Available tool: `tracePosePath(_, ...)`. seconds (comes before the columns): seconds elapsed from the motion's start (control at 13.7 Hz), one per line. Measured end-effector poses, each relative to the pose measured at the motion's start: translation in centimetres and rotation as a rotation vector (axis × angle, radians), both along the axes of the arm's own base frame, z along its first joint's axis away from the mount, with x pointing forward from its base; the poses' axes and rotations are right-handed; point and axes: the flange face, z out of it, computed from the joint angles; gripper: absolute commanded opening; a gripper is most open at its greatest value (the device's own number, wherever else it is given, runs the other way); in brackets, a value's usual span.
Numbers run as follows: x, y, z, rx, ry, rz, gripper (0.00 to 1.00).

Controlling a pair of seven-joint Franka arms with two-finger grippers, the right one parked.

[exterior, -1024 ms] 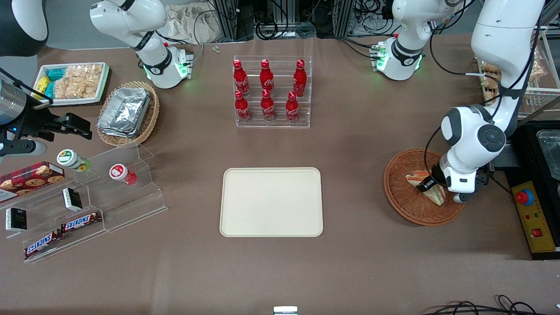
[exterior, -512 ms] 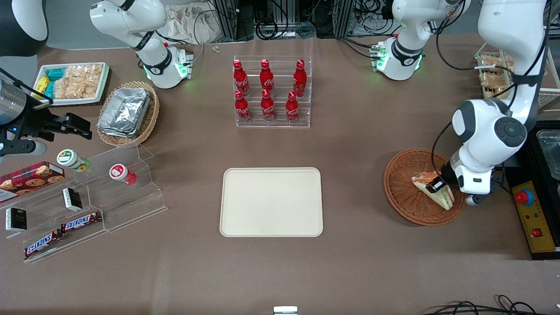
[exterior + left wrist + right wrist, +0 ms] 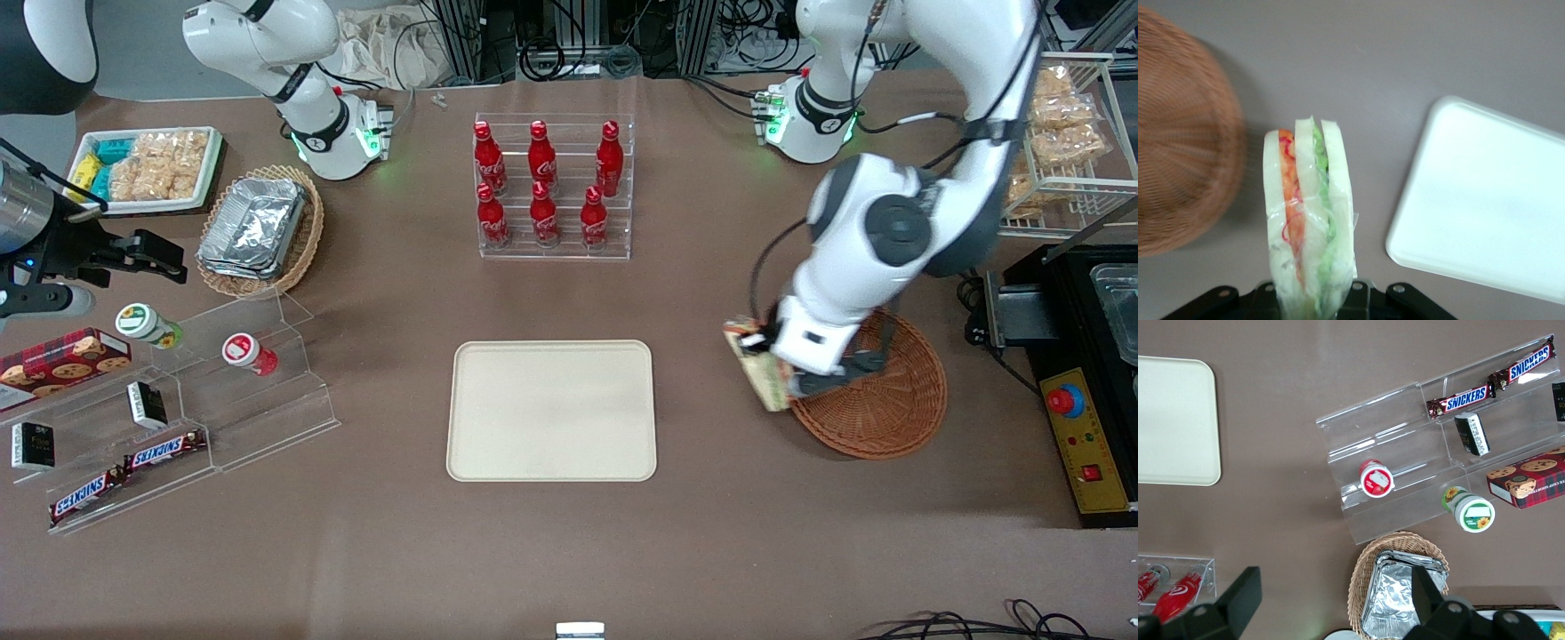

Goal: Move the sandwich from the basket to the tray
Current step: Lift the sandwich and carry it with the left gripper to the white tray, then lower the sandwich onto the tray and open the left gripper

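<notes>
The tray (image 3: 551, 411) lies flat and bare at the middle of the table, its long sides running across the front view. From the load, it lies toward the parked arm's end of the table, at about the same nearness to the front camera.

A strip of bare tabletop separates the tray from the sandwich (image 3: 760, 373). The sandwich is off the table, held in the left arm's gripper (image 3: 763, 356), just outside the basket's rim on the tray's side. In the wrist view the gripper (image 3: 1311, 300) has its fingers closed narrowly on one end of the sandwich (image 3: 1308, 213). The wedge juts out about level from the down-pointing fingers with its long axis crosswise to them. The bread and filling layers stand on edge, so the cut face shows to the camera. The tray's rounded corner (image 3: 1485, 213) shows off to one side of the wedge, not under it.

The round woven basket (image 3: 889, 418) sits toward the working arm's end, with nothing visible in the part the arm leaves uncovered.

Judging from this, the coming move is a sideways carry across the strip until the wedge hangs over the tray. After that it would need lowering, probably with the wedge laid down along its length.
</notes>
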Motion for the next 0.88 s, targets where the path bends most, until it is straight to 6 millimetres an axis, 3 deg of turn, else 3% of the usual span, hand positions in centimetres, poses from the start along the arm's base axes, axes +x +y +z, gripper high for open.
tracePosePath(0.22,0.4,-7.8,-3.8,0.014,-0.005,-0.142,0.00)
tracePosePath(0.51,1.6,-13.5,-11.7,-0.047,-0.116,-0.232,0.08)
tracePosePath(0.59,1.6,-14.1,-13.2,-0.062,-0.136,-0.243,0.16)
tracePosePath(0.66,1.6,-14.4,-14.3,-0.067,-0.149,-0.252,0.31)
tracePosePath(0.73,1.6,-14.5,-14.9,-0.064,-0.156,-0.262,0.59)
tracePosePath(0.8,1.6,-14.5,-15.5,-0.052,-0.163,-0.279,1.00)
tracePosePath(0.88,1.6,-14.5,-16.0,-0.037,-0.169,-0.296,1.00)
